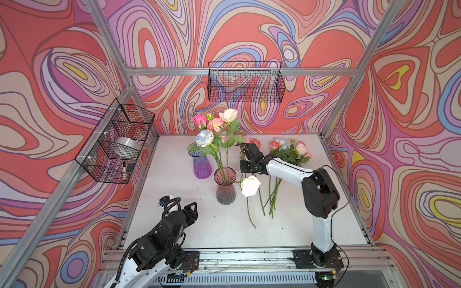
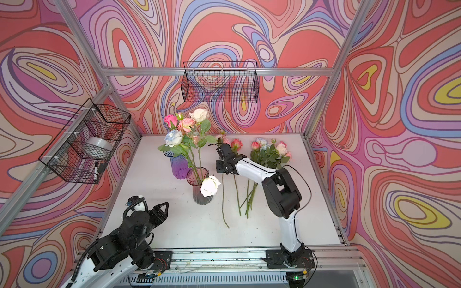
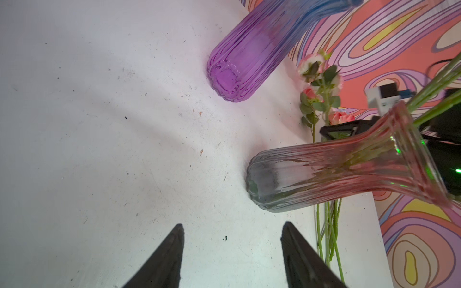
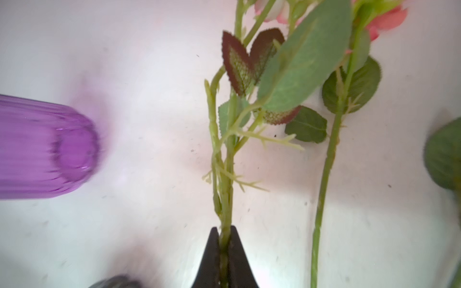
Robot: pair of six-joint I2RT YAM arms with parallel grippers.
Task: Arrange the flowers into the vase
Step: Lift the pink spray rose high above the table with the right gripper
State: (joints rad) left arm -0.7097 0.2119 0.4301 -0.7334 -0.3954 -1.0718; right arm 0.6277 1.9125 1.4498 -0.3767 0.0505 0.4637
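Observation:
A pink-to-grey glass vase stands mid-table and holds several flowers upright. A white rose droops at its rim on the right side. More flowers lie on the table at the back right, stems pointing to the front. My right gripper is shut on the green stem of a pink-budded flower lying behind the vase. At the front left my left gripper is open and holds nothing.
A purple-to-blue vase stands just behind and left of the pink one. Black wire baskets hang on the back wall and the left wall; the left one holds a tape roll and a marker.

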